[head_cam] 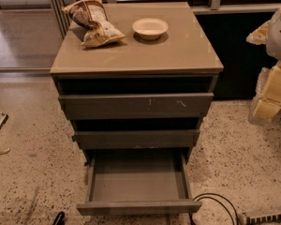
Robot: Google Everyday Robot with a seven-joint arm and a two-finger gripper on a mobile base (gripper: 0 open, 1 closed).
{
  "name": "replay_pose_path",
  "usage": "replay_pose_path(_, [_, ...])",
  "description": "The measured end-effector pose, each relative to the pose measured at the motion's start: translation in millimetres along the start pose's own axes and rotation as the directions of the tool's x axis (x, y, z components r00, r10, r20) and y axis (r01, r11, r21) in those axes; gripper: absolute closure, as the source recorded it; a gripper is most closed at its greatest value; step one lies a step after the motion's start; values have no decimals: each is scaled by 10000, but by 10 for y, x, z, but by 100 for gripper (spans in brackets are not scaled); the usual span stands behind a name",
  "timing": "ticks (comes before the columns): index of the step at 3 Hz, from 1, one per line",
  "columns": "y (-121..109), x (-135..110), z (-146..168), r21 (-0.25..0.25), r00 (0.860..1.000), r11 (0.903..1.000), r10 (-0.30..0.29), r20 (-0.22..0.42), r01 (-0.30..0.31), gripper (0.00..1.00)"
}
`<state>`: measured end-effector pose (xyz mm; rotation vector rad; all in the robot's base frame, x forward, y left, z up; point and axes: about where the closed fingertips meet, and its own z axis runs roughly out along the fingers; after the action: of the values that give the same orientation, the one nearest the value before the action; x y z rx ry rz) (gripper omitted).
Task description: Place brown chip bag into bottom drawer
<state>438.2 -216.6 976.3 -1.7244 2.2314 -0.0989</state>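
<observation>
One bag, one bowl, three drawers and one gripper logged.
I find the brown chip bag [92, 21] lying at the counter's back-left corner, its long axis diagonal from back-left to front-right. The bottom drawer [136, 182] is pulled out below the front edge. The white bowl [150, 27] sits mid-back. The gripper [270, 93] hangs beyond the right edge; it is open and empty.

cam: high front | faces down at cabinet [136, 55] | gripper [273, 92] right edge
</observation>
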Motion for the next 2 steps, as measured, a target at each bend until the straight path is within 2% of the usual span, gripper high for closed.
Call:
replay_pose_path(1, [0,0,0,0,10000,10000,1,1,-1,0])
replay_pose_path(2, [-100,-35,-14,111,9982,9996,268,543,-274,0])
